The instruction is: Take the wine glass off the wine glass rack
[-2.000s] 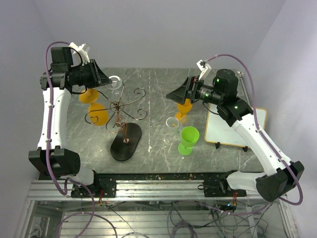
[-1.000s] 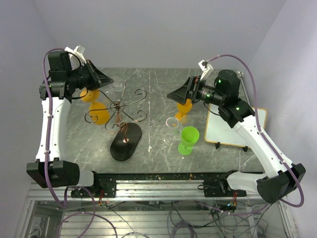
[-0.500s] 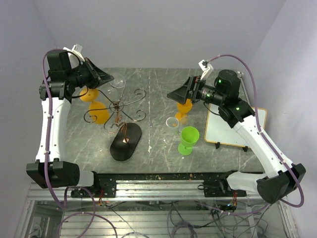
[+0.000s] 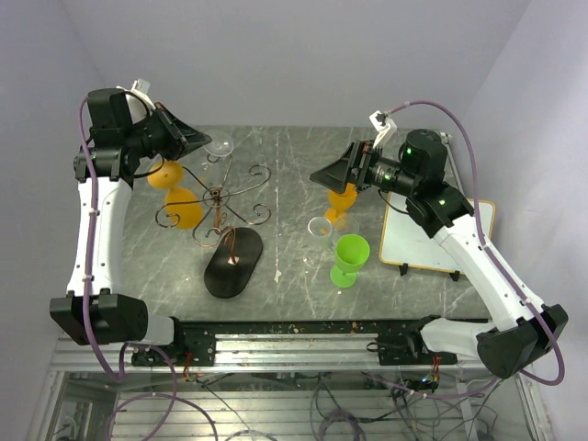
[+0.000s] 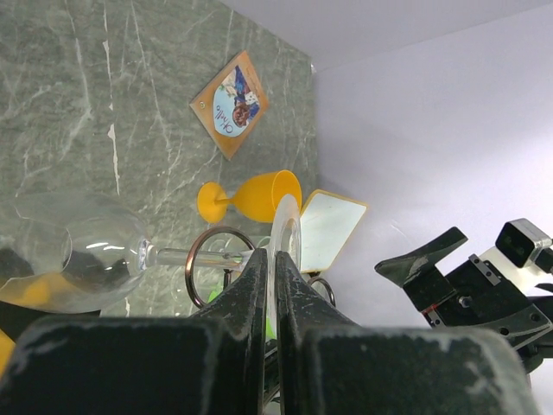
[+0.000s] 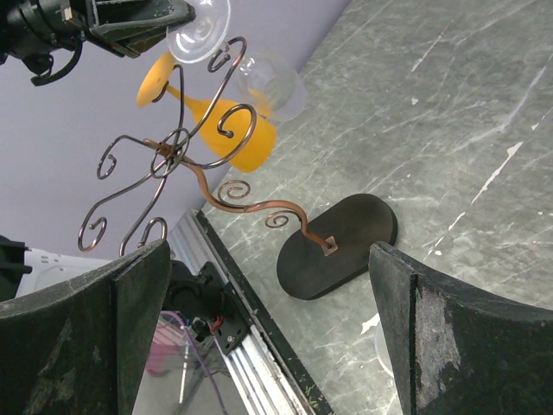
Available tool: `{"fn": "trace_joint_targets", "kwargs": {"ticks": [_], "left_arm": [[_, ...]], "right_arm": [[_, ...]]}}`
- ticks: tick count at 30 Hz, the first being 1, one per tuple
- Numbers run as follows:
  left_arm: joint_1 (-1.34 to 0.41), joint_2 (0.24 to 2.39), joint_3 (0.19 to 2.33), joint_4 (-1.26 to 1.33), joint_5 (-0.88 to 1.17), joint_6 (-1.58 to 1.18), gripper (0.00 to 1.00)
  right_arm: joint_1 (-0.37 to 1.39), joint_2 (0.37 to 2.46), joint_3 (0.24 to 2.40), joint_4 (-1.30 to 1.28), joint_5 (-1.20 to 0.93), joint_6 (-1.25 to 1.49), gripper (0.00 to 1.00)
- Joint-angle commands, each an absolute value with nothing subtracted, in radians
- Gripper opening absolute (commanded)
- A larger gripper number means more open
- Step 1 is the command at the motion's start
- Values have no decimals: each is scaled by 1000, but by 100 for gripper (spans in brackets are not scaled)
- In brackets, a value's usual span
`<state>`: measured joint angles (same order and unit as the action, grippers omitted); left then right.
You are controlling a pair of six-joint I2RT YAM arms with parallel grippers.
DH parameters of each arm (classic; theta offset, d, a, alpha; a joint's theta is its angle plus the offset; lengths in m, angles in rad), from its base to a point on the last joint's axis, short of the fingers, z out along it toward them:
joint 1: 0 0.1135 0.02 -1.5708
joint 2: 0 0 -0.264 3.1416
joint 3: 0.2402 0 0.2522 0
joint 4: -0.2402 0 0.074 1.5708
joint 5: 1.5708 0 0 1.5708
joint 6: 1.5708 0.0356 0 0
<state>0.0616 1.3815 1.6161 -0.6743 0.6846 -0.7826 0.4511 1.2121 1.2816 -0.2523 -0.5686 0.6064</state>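
Note:
The wine glass rack [image 4: 223, 197], thin copper wire with scroll arms, stands on a dark oval base [image 4: 233, 263]. My left gripper [image 4: 196, 142] is high at the back left, shut on the flat foot of a clear wine glass [image 4: 220, 145]. In the left wrist view the foot [image 5: 285, 220] sits edge-on between my fingers. Its stem [image 5: 177, 256] crosses a ring of the rack [image 5: 193, 259], and the bowl [image 5: 69, 259] points away. One orange wine glass hangs from the rack. My right gripper [image 4: 333, 175] hovers open at mid right, holding nothing.
Right of the rack stand an orange glass [image 4: 342, 201], a small clear glass [image 4: 320, 228] and a green glass [image 4: 350, 258]. A white board [image 4: 432, 237] lies at the right edge. In the right wrist view the rack base [image 6: 339, 245] sits near the table's front rail [image 6: 251, 346].
My left arm has risen and pulled back a little, carrying the clear glass's foot up and away from the rack's centre. The right arm has stayed still.

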Motion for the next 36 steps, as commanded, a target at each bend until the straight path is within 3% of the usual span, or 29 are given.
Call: {"fn": "trace_joint_targets", "kwargs": {"ticks": [1, 18, 31, 36], "left_arm": [[57, 1395, 1667, -617, 751, -803, 7], [3, 1377, 1641, -571, 797, -833, 7], [0, 1237, 1529, -489, 769, -948, 7], [0, 1239, 1583, -586, 745, -902, 7]], "right_arm": [[456, 1193, 1294, -238, -568, 610, 97], [456, 1190, 1301, -247, -561, 606, 97], [456, 1189, 1308, -247, -567, 608, 97], [455, 1188, 1300, -245, -572, 611, 97]]}}
